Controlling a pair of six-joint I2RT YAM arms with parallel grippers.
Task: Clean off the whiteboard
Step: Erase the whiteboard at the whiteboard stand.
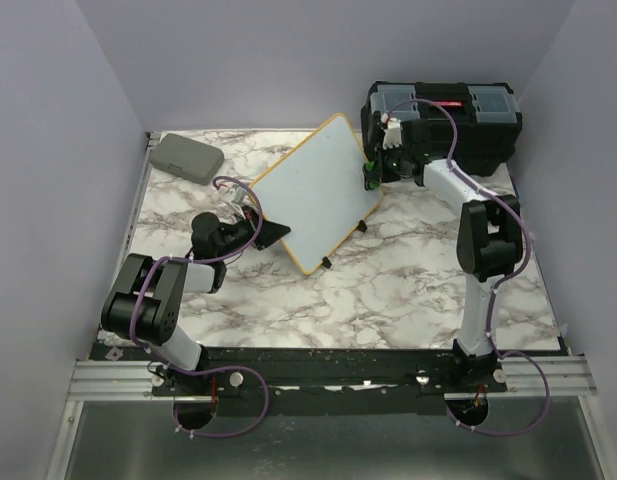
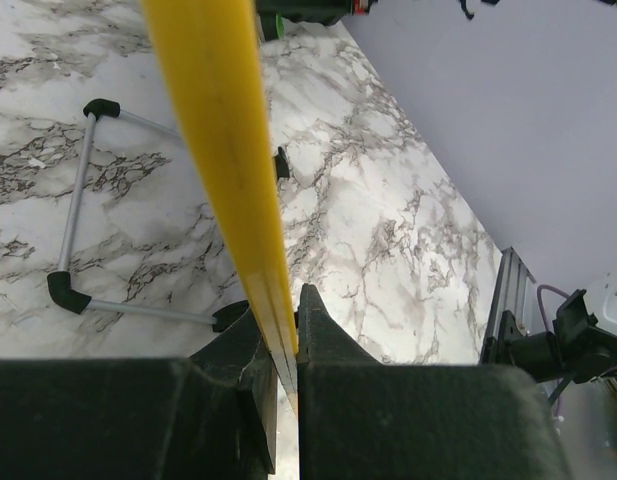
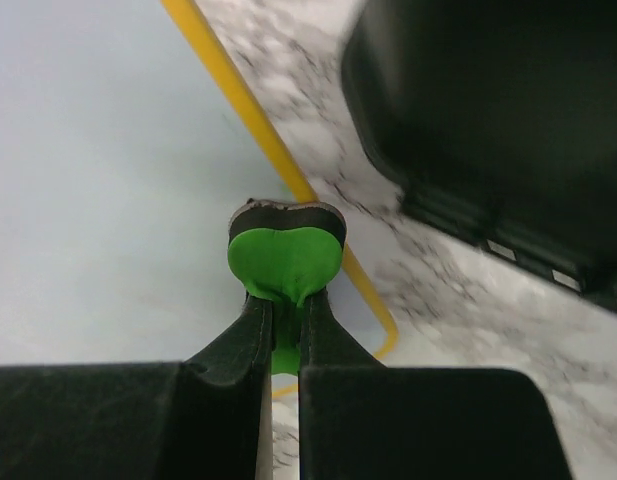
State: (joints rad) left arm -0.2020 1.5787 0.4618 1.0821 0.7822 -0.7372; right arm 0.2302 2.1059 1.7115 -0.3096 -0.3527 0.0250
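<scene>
The whiteboard (image 1: 318, 190), white with a yellow frame, stands tilted on the marble table (image 1: 408, 290). My left gripper (image 1: 271, 232) is shut on its lower left edge. In the left wrist view the yellow frame (image 2: 218, 150) runs between the fingers of that gripper (image 2: 288, 340). My right gripper (image 1: 371, 175) is at the board's right edge, shut on a green heart-shaped eraser (image 3: 285, 255) with a dark pad. In the right wrist view this gripper (image 3: 286, 300) holds the eraser against the white surface (image 3: 108, 180) near the frame's corner. I see no writing on the board.
A black toolbox (image 1: 443, 120) stands at the back right, close behind the right gripper. A flat grey case (image 1: 186, 157) lies at the back left. The board's wire stand (image 2: 78, 210) with black feet rests on the table behind it.
</scene>
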